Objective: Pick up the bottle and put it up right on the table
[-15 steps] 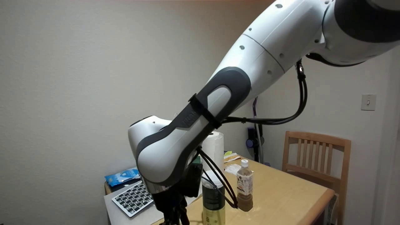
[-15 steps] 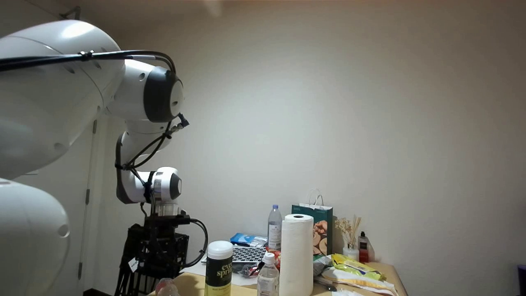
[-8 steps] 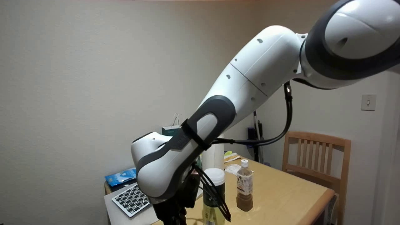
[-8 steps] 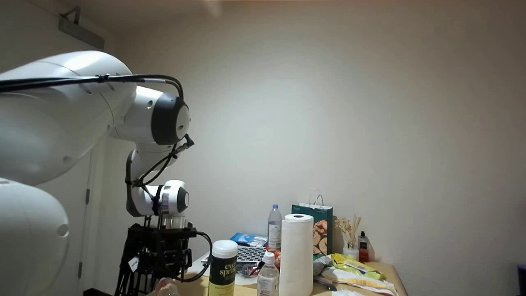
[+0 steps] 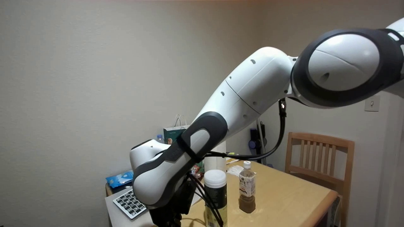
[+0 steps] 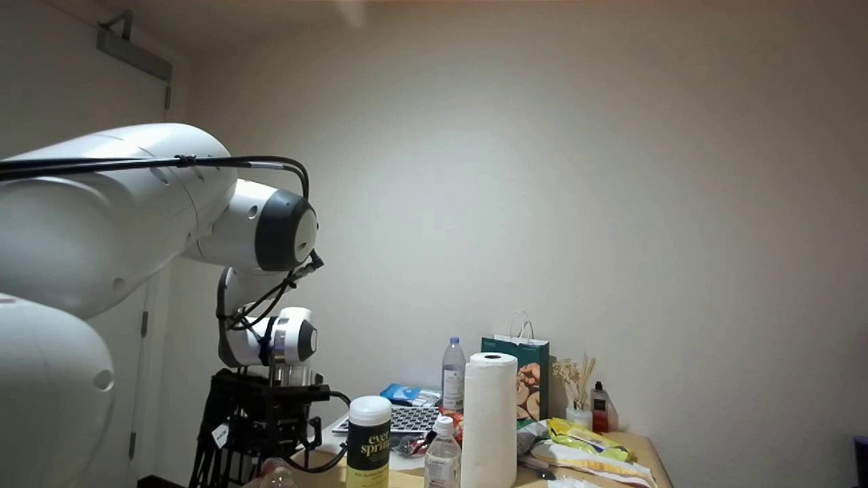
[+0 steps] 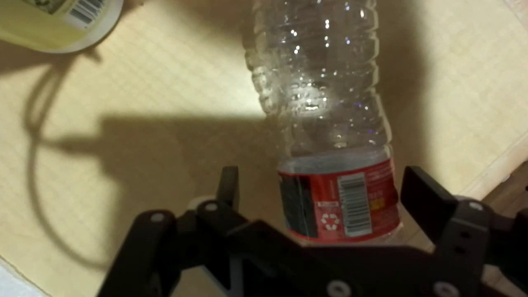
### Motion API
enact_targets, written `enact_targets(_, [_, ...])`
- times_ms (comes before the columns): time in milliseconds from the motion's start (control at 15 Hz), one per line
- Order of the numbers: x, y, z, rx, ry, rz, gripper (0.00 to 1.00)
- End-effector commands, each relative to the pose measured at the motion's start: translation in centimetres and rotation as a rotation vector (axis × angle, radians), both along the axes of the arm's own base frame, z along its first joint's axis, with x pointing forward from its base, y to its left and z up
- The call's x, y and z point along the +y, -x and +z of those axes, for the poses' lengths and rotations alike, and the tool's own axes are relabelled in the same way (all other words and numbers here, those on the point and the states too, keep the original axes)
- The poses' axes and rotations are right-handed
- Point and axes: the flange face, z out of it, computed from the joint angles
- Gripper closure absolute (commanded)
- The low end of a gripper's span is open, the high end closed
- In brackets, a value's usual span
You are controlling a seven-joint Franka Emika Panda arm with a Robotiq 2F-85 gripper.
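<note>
A clear ribbed plastic bottle (image 7: 321,119) with a red label lies on its side on the light wooden table (image 7: 185,78). In an exterior view only a bit of this bottle (image 6: 277,474) shows at the lower edge, beside the dark hand. My gripper (image 7: 321,181) is open over its labelled end. That end shows between the two fingertips, with a wide gap on the left and a narrow one on the right. Whether the fingers are down at the bottle's height, I cannot tell. Both exterior views cut off the fingertips at the bottom.
A white-lidded canister (image 5: 216,195) stands close to the hand, with an upright white-capped bottle (image 5: 247,189) beyond it. Farther back are a paper towel roll (image 6: 489,420) and a keyboard (image 6: 413,419). The table's edge (image 7: 495,169) runs near the bottle's labelled end.
The arm has come down steadily in both exterior views, bringing the hand lower toward the table. The white-lidded canister has turned and shifted slightly; the other objects standing on the table have not moved.
</note>
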Motion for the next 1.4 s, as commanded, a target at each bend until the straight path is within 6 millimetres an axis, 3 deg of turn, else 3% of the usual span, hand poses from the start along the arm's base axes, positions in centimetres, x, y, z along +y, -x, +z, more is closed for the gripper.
enact_targets(0, [-0.1,-1.0,-0.3,0.021,-0.027,0.018,0.00])
enact_targets(67, [-0.1,-1.2,-0.4,0.022,-0.032,0.018,0.00])
enact_targets(133, [-0.2,-1.3,-0.5,0.023,-0.036,0.019,0.25])
enact_targets(200, [-0.2,-1.5,-0.6,0.024,-0.039,0.019,0.26])
enact_targets(467, [-0.4,-2.0,-0.6,0.023,-0.041,0.008,0.53])
enact_targets(733, [0.0,-2.2,1.8,0.015,-0.026,-0.016,0.76])
enact_targets(1067, [1.2,-0.6,9.4,0.001,0.016,-0.023,0.89])
enact_targets(1333, [1.1,0.5,16.7,-0.115,0.032,-0.086,0.91])
